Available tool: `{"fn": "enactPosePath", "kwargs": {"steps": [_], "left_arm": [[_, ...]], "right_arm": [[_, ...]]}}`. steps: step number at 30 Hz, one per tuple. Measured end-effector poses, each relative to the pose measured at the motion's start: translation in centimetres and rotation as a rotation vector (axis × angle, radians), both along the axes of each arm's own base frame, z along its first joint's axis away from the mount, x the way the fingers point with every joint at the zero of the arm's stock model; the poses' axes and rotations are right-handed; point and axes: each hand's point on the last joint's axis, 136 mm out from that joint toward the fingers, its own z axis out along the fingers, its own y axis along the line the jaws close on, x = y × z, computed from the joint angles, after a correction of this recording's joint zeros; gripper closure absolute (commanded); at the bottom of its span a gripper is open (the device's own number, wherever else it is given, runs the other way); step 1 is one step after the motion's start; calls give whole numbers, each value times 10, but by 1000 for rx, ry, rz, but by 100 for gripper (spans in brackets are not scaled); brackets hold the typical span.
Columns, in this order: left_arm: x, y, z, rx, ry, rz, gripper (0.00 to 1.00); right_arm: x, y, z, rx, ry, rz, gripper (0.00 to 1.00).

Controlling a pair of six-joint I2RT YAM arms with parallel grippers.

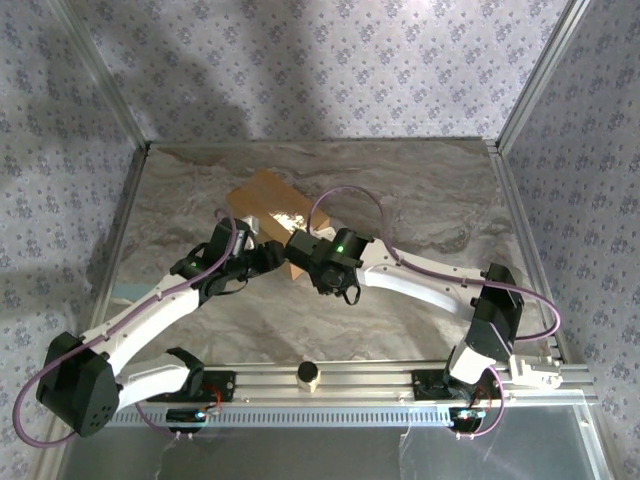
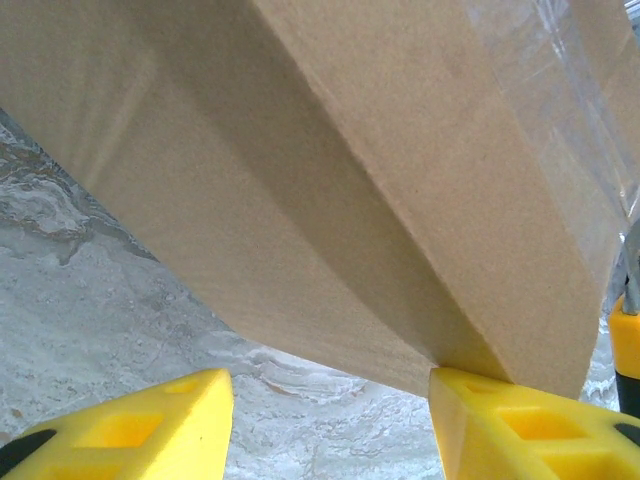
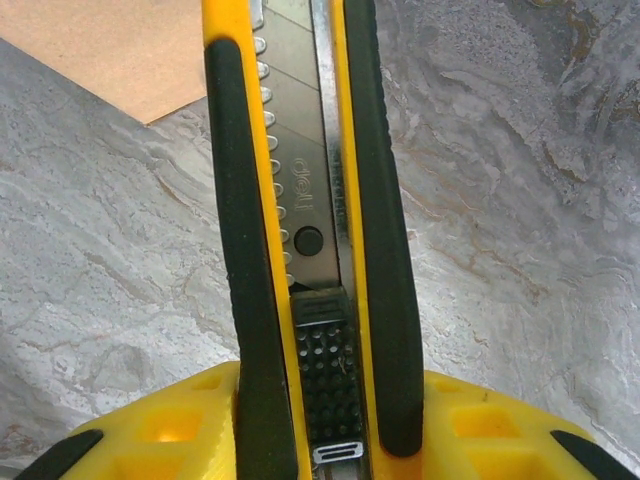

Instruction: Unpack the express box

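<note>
We see the box on the table, at 11 o'clock from its middle. Our left gripper stands half wide at the box's 6 o'clock corner, with one finger touching it. Our right gripper clamps a knife.

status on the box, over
Left gripper open, finger at express box corner. Right gripper shut on utility knife. Glossy tape on box top.
</note>
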Motion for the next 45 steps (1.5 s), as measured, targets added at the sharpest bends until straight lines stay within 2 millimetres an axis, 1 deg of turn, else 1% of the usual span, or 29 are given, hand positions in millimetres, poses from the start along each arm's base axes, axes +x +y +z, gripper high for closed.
{"fn": "enactPosePath", "kwargs": {"steps": [16,27,45], "left_arm": [[6,5,1,14,-18,44,45],[8,-1,2,1,-28,39,45],[7,0,3,16,-29,42,45]], "right_arm": [[-15,-2,8,8,93,19,100],[-16,0,8,7,106,35,100],[-15,5,8,27,109,60,100]]}}
